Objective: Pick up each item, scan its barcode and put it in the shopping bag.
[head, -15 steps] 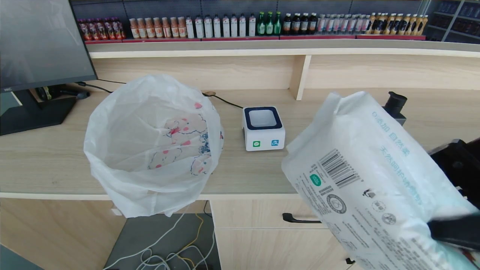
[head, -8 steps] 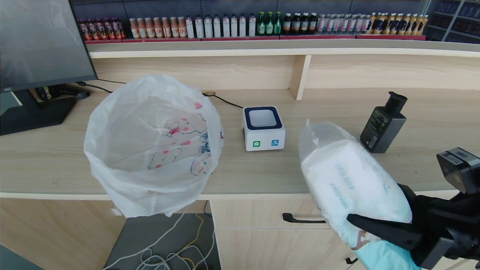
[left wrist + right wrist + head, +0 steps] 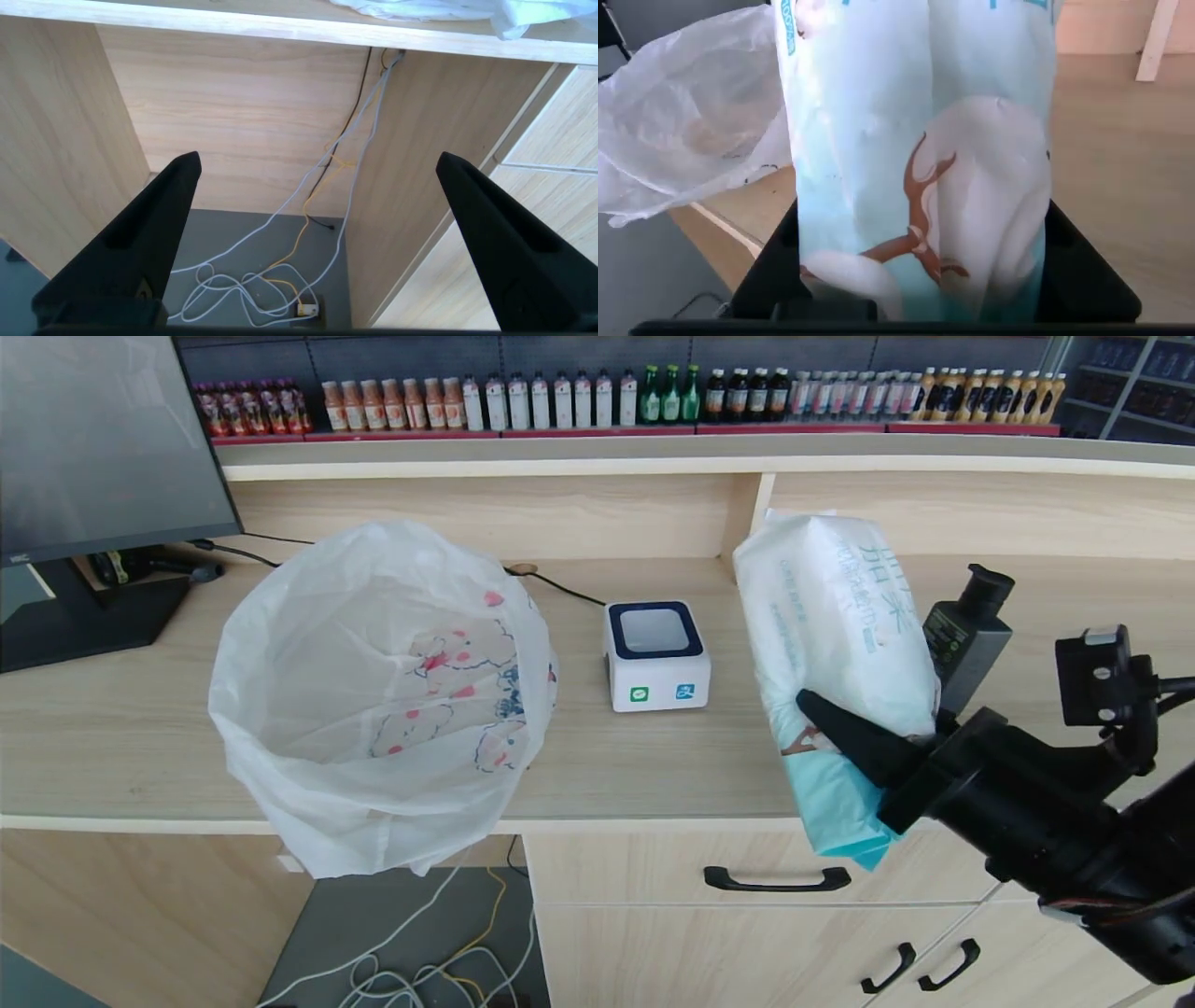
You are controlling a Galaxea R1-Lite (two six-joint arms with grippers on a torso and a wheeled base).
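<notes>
One pack is aloft, and the scan is not yet made.
The right jaws are clenched on the lower end of the soft white-and-teal plastic-wrapped tissue pack, which is held nearly upright above the pale wooden worktop, just at 3 o'clock of the white cube scanner with a dark-blue-framed window. The left jaws hang released and empty below the worktop's edge. No barcode shows on the faces in view, so I judge the wrist must roll the pack until its printed code looks down at the window, then carry it toward 9 o'clock and hold it level and steady, near the glass but apart. The swing should clear the dark grey bottle with a black cap close behind. The open translucent white plastic shopping bag waits at 9 o'clock of the scanner.
</notes>
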